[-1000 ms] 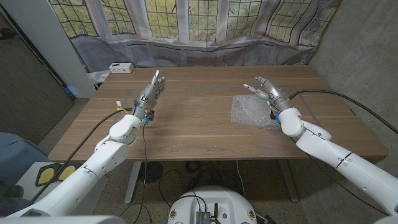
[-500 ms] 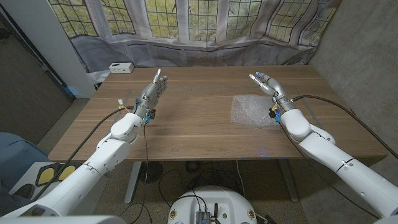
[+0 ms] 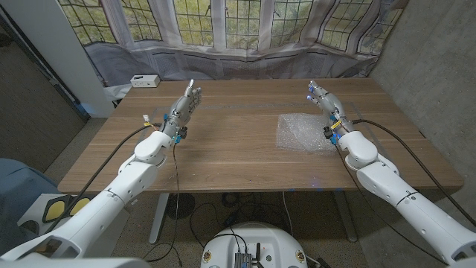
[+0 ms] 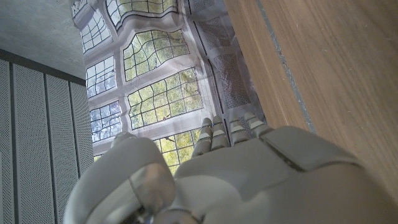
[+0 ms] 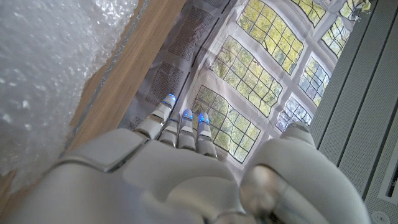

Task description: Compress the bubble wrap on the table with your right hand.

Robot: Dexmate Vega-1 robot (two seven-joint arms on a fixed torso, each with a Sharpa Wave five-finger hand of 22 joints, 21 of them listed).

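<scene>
While the wrap [image 3: 303, 132] lies unpressed, right hand [image 3: 326, 104] hangs at its two o'clock, fingers released, likely poised; left hand [image 3: 182, 109] idles, empty, fingers straight.

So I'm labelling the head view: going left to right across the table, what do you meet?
White box → left robot hand → bubble wrap → right robot hand.

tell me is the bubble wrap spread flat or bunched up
Spread flat: the clear bubble wrap sheet lies open on the wooden table, unfolded.
</scene>
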